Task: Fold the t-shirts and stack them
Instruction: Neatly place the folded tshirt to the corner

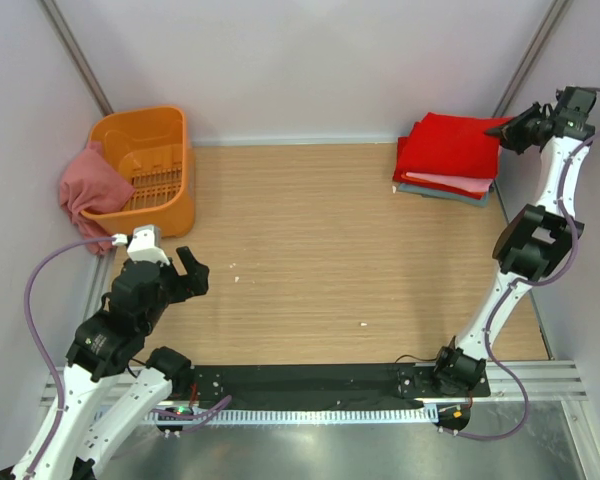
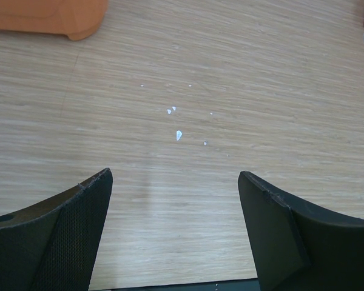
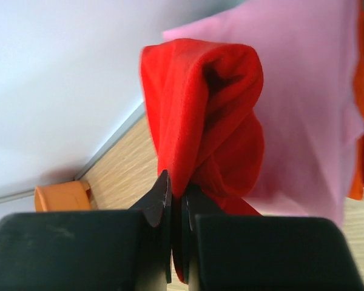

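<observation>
Wooden table (image 1: 310, 270) bears, far across from the orange basket (image 1: 145, 165), the red t-shirt (image 1: 455, 140), soft and light, probably best held at its bunched edge where the right gripper (image 3: 177, 193) pinches it; the left gripper (image 2: 176, 182) gapes empty.

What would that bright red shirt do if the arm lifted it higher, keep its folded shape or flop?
Probably flop: the bright red shirt bunches into soft rolls where the right jaws pinch it. It looks like light, thin cloth, so lifting it should be easy. It may drag or ruffle the pink shirt beneath it in the stack.
</observation>
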You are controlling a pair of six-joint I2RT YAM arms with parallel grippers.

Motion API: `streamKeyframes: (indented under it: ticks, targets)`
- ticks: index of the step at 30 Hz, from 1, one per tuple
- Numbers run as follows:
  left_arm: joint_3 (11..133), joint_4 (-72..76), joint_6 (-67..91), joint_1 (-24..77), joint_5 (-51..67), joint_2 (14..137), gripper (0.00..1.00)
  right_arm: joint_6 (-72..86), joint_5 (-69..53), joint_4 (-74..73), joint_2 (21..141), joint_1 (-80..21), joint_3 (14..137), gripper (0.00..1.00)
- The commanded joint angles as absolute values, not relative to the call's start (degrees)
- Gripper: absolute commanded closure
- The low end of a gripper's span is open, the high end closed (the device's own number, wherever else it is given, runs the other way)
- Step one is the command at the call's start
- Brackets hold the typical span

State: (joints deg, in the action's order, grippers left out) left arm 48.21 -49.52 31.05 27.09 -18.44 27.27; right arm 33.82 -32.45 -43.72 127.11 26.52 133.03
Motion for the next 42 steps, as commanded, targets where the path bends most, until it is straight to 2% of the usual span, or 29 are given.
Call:
streamKeyframes:
  ticks: [1,7,10,12,13,16,21,23,28,33,36,37,39,40,41,42]
  targets:
    - [48.08,-46.85,30.59,26.98,-18.46,27.86,0.15,31.91,-30.68,-43.77,124.71,28.12,131.84,0.99]
    - [48.08,-46.76,30.5,26.98,-18.28,27.95,0.15,31.64,-28.74,-42.63,129.01,29.09,130.07,0.91]
    - [47.99,-46.76,30.5,26.98,-18.28,27.95,0.15,31.73,-28.74,-43.94,133.14,29.62,132.36,0.79]
    - [48.08,-46.76,30.5,26.98,-18.37,28.12,0.15,31.47,-27.17,-44.64,134.38,30.23,132.63,0.62]
    - [48.08,-46.76,30.5,26.98,-18.2,28.21,0.15,31.12,-26.38,-44.91,134.21,30.32,132.28,0.47]
    - [48.08,-46.76,30.41,26.98,-18.11,28.3,0.15,29.98,-22.07,-45.96,133.33,30.94,130.69,0.35]
    - [47.99,-46.58,30.32,26.98,-17.84,28.13,0.15,27.52,-12.51,-50.44,131.75,31.38,135.08,0.27]
    - [47.99,-46.58,30.24,26.98,-17.75,27.77,0.15,26.38,-9.16,-52.9,129.91,31.38,137.45,0.21]
    - [47.81,-46.49,30.23,26.98,-17.58,26.98,0.15,24.0,2.87,-55.19,122.27,31.38,137.29,0.11]
    - [47.81,-46.32,30.15,26.98,-17.49,26.37,0.15,24.78,0.8,-50.29,109.44,31.38,126.14,0.09]
    - [47.81,-46.32,30.15,26.98,-17.4,26.28,0.15,25.66,-9.11,-48.44,105.21,31.38,119.46,0.12]
    - [47.73,-46.32,30.15,26.98,-17.49,26.11,0.15,26.45,-11.92,-47.47,104.6,31.2,117.44,0.22]
    - [47.72,-46.32,30.15,26.98,-17.49,26.02,0.15,27.68,-21.94,-42.75,102.93,30.5,110.41,0.34]
    - [47.72,-46.32,30.15,26.98,-17.4,26.1,0.14,29.34,-25.28,-40.63,102.66,30.15,105.78,0.49]
    - [47.72,-46.23,30.15,26.98,-17.49,26.02,0.15,30.57,-30.36,-38.6,102.66,29.8,103.64,0.55]
    - [47.72,-46.23,30.15,26.98,-17.49,26.19,0.15,31.72,-32.93,-34.84,103.18,29.62,101.88,0.66]
